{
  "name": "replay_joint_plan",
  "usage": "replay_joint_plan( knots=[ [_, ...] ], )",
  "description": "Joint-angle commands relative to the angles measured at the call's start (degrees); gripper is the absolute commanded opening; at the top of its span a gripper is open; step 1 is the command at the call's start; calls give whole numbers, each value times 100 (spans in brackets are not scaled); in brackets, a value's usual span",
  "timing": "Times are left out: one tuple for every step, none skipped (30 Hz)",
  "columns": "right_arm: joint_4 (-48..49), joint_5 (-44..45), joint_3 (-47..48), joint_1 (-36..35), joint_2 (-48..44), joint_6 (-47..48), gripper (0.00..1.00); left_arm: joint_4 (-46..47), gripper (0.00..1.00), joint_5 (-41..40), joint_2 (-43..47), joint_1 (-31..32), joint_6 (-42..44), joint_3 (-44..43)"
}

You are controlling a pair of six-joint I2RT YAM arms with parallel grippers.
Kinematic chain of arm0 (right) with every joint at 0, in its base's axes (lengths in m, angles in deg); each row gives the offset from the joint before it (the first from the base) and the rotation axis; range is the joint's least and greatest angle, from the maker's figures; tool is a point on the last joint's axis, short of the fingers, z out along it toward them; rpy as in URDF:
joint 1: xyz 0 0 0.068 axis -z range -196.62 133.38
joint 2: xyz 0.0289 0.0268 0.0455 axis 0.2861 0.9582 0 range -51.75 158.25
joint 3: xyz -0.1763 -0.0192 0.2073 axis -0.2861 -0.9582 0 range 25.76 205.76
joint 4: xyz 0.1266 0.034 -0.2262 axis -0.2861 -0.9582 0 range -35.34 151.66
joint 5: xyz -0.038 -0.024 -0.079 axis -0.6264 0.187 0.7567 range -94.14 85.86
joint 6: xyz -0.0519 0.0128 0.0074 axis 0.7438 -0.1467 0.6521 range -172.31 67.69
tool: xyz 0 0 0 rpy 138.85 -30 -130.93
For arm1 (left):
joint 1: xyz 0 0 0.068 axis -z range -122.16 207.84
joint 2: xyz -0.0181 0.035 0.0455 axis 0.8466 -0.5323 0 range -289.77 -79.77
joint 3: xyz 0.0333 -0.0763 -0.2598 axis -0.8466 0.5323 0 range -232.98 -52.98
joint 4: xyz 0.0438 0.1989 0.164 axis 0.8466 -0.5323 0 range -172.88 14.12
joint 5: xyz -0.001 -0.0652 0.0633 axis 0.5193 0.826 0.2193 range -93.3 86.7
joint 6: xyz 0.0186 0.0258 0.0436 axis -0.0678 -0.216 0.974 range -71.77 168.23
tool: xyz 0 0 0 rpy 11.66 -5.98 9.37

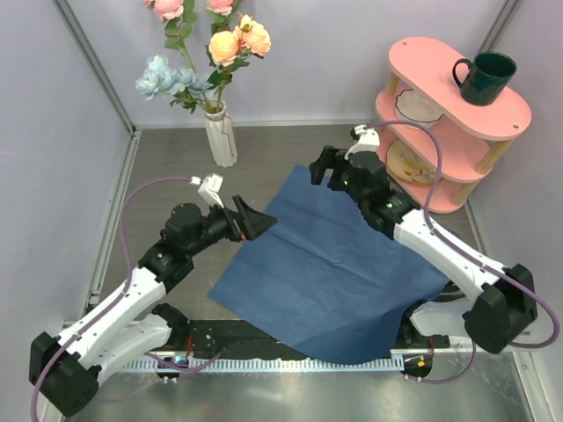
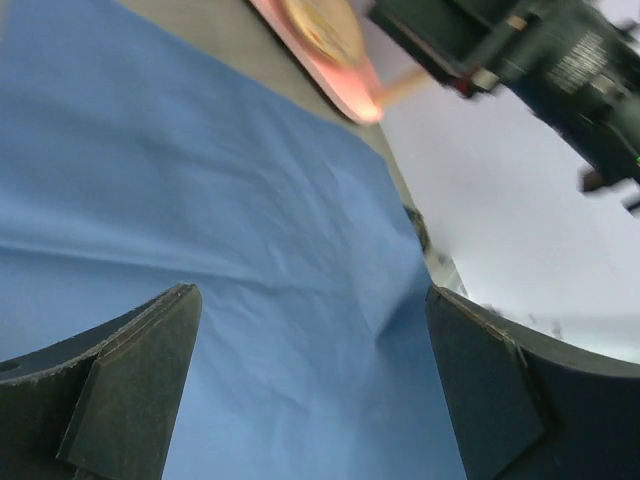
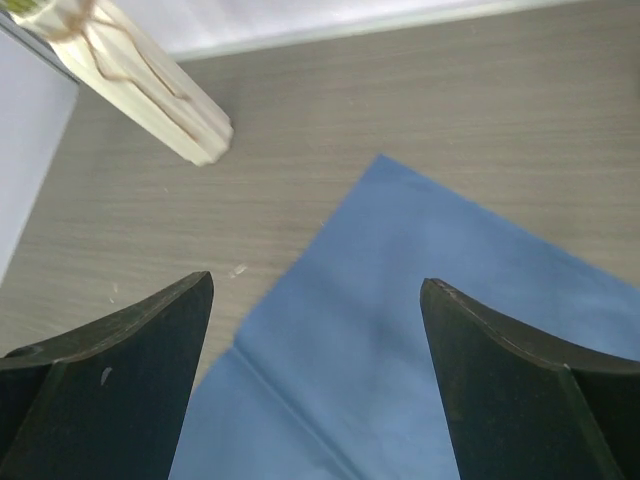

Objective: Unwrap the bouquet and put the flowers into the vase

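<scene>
The flowers [image 1: 211, 53], pink, peach and pale blue, stand in the cream ribbed vase [image 1: 221, 136] at the back left. The bouquet's blue paper wrap [image 1: 334, 272] lies spread flat across the middle of the table. My left gripper [image 1: 255, 220] is open at the paper's left edge, with only blue paper [image 2: 250, 200] between its fingers [image 2: 140, 370]. My right gripper [image 1: 321, 169] hovers open over the paper's far corner [image 3: 400, 330]. The vase base [image 3: 140, 80] shows at the upper left of the right wrist view.
A pink three-tier shelf [image 1: 506, 119] stands at the back right, carrying a dark green mug [image 1: 484, 77] on top, a white bowl [image 1: 418, 105] and a plate [image 1: 409, 163] below. Grey walls close in the left, back and right sides.
</scene>
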Motion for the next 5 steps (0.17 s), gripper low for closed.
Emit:
replay_joint_plan(
  knots=[
    [-472, 340, -786, 12, -1360, 5, 91, 280, 98, 207, 609, 808, 212, 9],
    [-603, 341, -1180, 12, -1705, 58, 91, 288, 99, 224, 793, 880, 239, -18],
    [-709, 419, -1323, 12, -1995, 93, 91, 297, 99, 241, 916, 924, 266, -70],
    [-858, 507, -1402, 12, -2633, 128, 91, 297, 99, 268, 1013, 959, 292, -123],
    [-1147, 577, -1429, 12, -2935, 181, 93, 306, 100, 346, 1101, 960, 371, -184]
  ],
)
